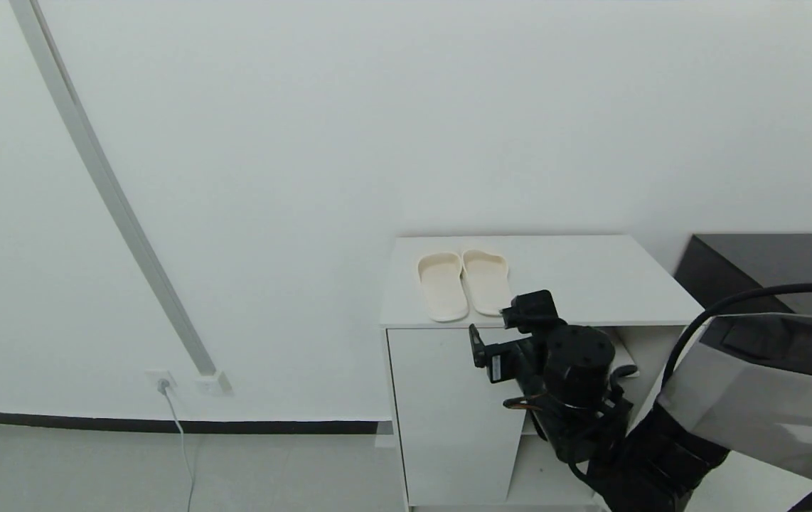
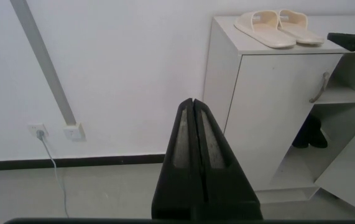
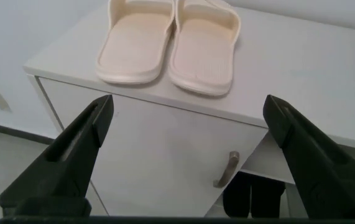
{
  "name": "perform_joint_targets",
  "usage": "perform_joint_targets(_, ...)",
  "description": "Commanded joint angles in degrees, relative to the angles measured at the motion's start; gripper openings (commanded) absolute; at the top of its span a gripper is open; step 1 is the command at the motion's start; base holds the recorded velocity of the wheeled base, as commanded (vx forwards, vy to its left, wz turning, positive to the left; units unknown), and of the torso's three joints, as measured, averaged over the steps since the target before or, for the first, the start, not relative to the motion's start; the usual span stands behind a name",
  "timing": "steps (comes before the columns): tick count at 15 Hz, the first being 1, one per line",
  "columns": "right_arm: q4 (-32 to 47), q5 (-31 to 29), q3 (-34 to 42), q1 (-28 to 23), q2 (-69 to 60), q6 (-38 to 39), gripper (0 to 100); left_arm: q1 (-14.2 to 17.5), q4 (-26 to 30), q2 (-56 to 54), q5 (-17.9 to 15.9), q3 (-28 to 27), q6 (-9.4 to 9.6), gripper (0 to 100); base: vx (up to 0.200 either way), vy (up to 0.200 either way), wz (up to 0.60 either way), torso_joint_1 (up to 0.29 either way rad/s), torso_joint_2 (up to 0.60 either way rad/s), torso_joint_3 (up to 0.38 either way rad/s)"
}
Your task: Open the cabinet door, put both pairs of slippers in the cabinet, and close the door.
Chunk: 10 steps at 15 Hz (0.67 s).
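Here the cream slippers lie atop the cabinet just beyond the right fingers, which are spread apart.

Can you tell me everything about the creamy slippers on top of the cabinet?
The cream slippers are one matching pair of slides, looking like soft moulded foam or rubber with lightly textured footbeds. They lie flat, soles down, close side by side, heels toward the front edge, on the left part of the white cabinet top. Nothing else touches them.

Matt, perhaps foam slippers; smooth, faintly glossy cabinet.
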Motion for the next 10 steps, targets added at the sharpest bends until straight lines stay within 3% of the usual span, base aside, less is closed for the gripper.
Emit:
perform_joint_targets(1, 8.02, -0.03, -5.74, -0.8, -4.43, 1.42, 100, 0.01, 0.0, 0.07, 0.03, 0.01, 0.08, 0, 0.0, 0.0, 0.0, 0.0, 0.0, 0.0)
perform_joint_targets(3, 16.81, -0.03, -9.43, -0.71, -6.54, 3.79, 100, 0.01, 0.0, 0.07, 0.03, 0.01, 0.16, 0, 0.0, 0.0, 0.0, 0.0, 0.0, 0.0)
perform_joint_targets(7, 45.73, -0.03, -18.04, 1.31, -14.01, 15.48, 100, 0.01, 0.0, 0.07, 0.03, 0.01, 0.25, 0, 0.0, 0.0, 0.0, 0.0, 0.0, 0.0)
perform_joint_targets(9, 50.74, -0.29, -20.41, 1.4, -14.8, 16.97, 100, 0.01, 0.0, 0.07, 0.03, 0.01, 0.25, 0, 0.0, 0.0, 0.0, 0.0, 0.0, 0.0)
perform_joint_targets(10, 51.0, -0.47, -20.77, 1.49, -14.8, 16.97, 100, 0.01, 0.0, 0.07, 0.03, 0.1, 0.25, 0, 0.2, 0.0, 0.0, 0.002, 0.0, 0.007)
